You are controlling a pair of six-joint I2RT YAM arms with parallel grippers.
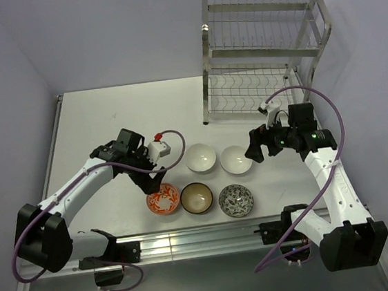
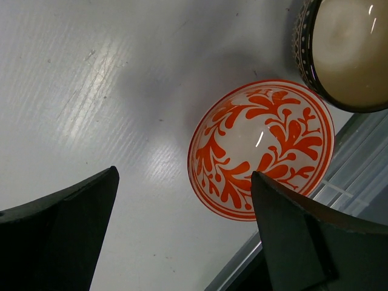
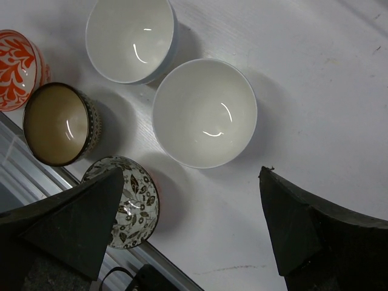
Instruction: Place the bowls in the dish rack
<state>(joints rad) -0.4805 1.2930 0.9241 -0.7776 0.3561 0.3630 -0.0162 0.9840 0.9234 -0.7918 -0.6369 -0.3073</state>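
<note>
Five bowls sit near the table's front: two white bowls (image 1: 200,157) (image 1: 236,159), the orange-red patterned bowl (image 1: 163,198), the dark brown bowl (image 1: 197,198) and the grey-white patterned bowl (image 1: 236,200). The silver dish rack (image 1: 261,55) stands at the back right with no bowls in it. My left gripper (image 1: 149,185) is open and empty just above and left of the orange-red bowl (image 2: 260,148). My right gripper (image 1: 255,154) is open and empty beside the right white bowl (image 3: 204,113), which lies ahead of its fingers. The brown bowl (image 3: 59,123) and grey-white bowl (image 3: 130,201) also show there.
A metal rail (image 1: 204,238) runs along the table's front edge just below the bowls. Purple cables loop from both arms. Walls close in on the left, back and right.
</note>
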